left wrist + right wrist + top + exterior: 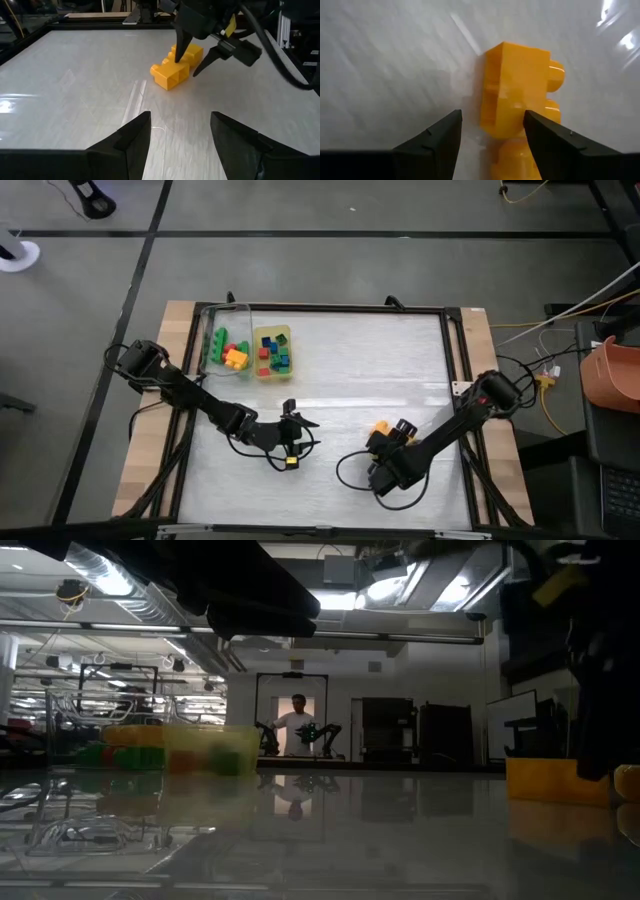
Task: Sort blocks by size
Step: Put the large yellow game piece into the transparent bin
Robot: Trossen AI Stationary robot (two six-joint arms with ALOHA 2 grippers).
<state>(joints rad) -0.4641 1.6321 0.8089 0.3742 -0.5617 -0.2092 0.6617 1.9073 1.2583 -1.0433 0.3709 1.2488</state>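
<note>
You are lining the right gripper (490,132) up over the orange brick (381,428) at about 5 o'clock on the bench (400,360), its jaws standing open and holding nothing. The left gripper (180,127) is waiting near 6 o'clock, jaws open and empty. Next you need to lower, straddle the brick squarely and close, then carry it toward the container (208,330) and tray (284,331) at 10 o'clock.

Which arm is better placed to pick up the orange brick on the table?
The right: its gripper hangs open directly over the orange brick, fingers not yet straddling it. The left gripper is open but farther away.

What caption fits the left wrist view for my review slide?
Right claw open, poised over an orange brick on the white table; left claw open and empty in the foreground.
</note>
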